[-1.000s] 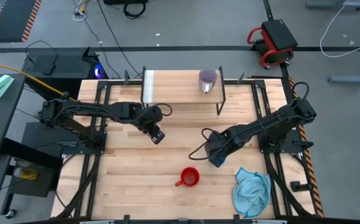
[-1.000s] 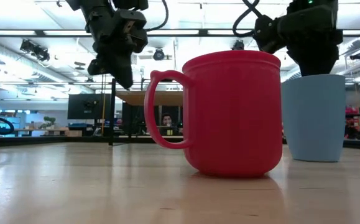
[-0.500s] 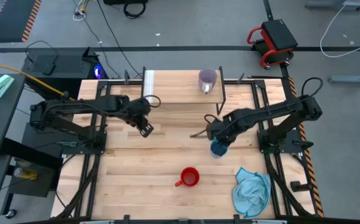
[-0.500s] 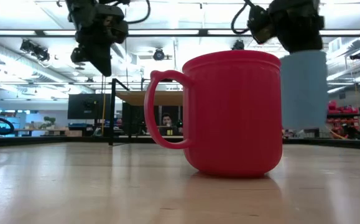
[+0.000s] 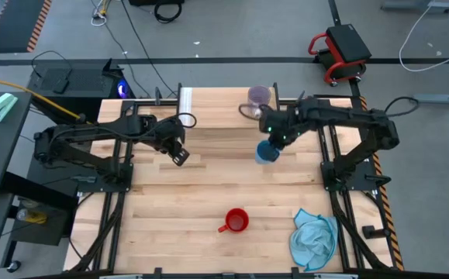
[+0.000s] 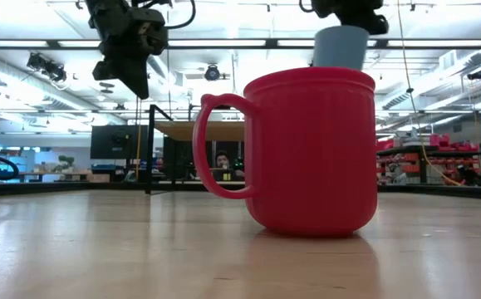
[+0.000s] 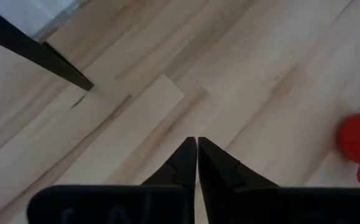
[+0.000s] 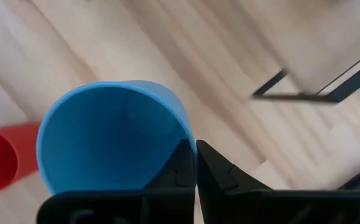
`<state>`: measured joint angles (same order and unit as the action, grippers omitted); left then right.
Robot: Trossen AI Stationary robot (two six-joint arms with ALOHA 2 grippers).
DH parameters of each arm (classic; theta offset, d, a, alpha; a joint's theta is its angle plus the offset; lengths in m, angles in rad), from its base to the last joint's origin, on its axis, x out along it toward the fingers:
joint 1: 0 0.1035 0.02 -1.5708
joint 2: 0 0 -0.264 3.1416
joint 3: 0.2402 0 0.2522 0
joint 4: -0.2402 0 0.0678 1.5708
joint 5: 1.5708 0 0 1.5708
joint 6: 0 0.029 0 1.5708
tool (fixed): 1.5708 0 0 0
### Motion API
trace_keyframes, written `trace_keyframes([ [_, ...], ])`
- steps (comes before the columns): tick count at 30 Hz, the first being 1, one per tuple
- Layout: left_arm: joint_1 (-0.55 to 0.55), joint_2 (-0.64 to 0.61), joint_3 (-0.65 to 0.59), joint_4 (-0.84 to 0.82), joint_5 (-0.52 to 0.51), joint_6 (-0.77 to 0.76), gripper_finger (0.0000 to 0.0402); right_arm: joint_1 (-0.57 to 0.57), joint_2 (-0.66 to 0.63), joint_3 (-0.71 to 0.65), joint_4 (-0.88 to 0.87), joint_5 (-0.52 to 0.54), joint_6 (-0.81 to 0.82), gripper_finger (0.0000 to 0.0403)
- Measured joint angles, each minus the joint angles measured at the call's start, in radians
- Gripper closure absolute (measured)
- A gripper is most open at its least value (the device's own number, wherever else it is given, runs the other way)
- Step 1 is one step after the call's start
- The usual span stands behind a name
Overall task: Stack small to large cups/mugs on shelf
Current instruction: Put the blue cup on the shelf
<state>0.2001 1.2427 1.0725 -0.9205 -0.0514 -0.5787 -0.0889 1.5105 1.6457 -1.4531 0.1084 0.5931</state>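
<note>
While airborne, light blue cup (image 5: 266, 152) pinched by right gripper (image 5: 274, 142), near shelf (image 5: 224, 108)

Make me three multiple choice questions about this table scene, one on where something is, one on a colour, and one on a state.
1. Where is the purple-grey mug?
A. On the shelf
B. Beside the cloth
C. In the left gripper

2. What colour is the mug with a handle on the tabletop?
A. Green
B. Red
C. White

3. What state is the light blue cup in?
A. Lying on its side
B. Standing on the shelf
C. Held in the air by the right gripper

Answers: 1 A, the high view shows it there; 2 B, the low view shows it red; 3 C, the fingers pinch its rim and it hangs above the table.
</note>
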Motion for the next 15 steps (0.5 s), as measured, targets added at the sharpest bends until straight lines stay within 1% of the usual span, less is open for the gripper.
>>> trace_keyframes([
  [8, 0.000, 0.000, 0.000, 0.008, -0.001, -0.001, 0.0377, -0.111, 0.044, 0.144, -0.012, -0.001, -0.125, 0.0400],
  [15, 0.000, 0.000, 0.000, 0.014, -0.004, -0.012, 0.0379, -0.170, 0.163, 0.354, -0.016, -0.001, -0.233, 0.0400],
])
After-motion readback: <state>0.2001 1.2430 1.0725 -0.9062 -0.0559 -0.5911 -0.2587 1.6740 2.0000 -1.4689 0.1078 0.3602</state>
